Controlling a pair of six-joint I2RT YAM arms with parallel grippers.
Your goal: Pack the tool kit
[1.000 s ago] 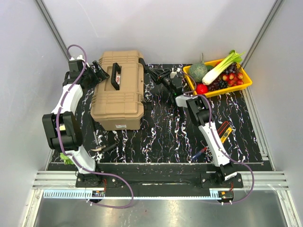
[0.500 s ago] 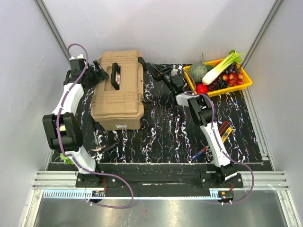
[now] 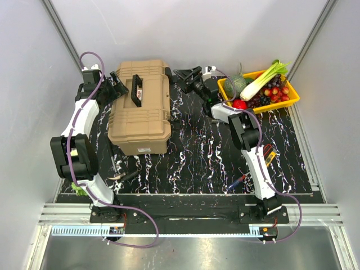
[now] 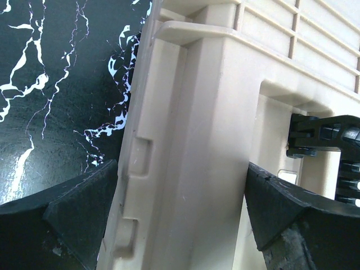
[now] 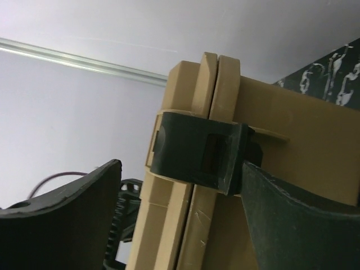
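Looking down from above, you see the large tan hard-plastic toolbox lying closed on the black white-veined tabletop, left of centre, with its black handle on top. Your left claw sits at the box's far left edge, spread wide. Its black fingers flank a raised part of the side wall; you cannot tell whether they touch it. Your right claw hangs just beside the far right corner, also wide and holding nothing, with a black latch between its fingers. A yellow plastic tray of vegetables stands further right.
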